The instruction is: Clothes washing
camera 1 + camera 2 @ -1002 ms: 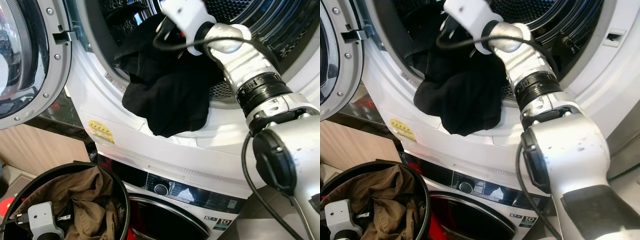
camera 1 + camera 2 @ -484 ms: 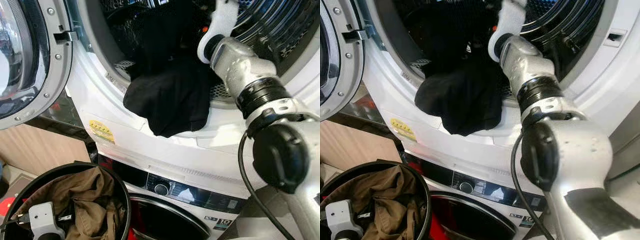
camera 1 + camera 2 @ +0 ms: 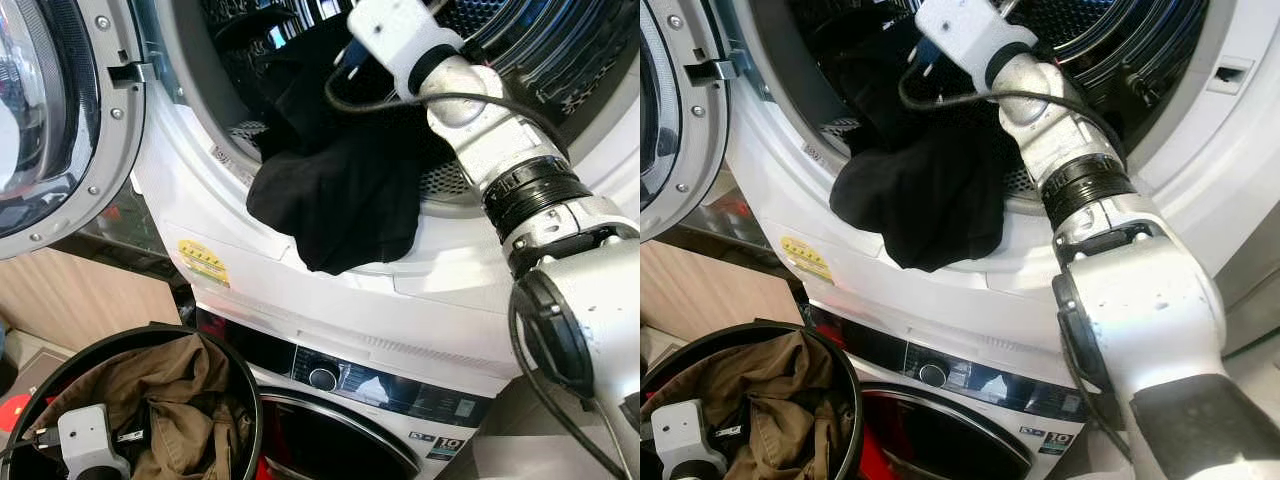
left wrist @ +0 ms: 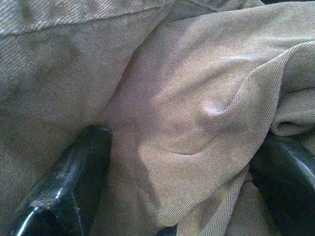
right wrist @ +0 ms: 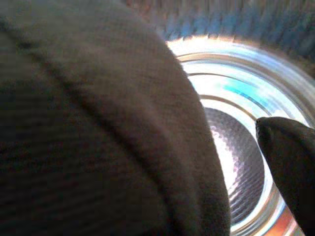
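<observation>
**Black garment half in drum**

Reached into the upper drum [image 3: 560, 60] with right gripper [image 5: 275, 162], finger state untellable. Draped black garment [image 3: 335, 195] over the near rim. Spread left gripper [image 4: 182, 162] around brown clothes [image 3: 170, 395] in the basket [image 3: 240, 385].

Since half a second ago the right arm [image 3: 500, 150] has shifted and turned, with its gripper still in the mouth of the drum [image 3: 560, 60]. The upper part of the black garment [image 3: 335, 195] lies a little differently now.
</observation>
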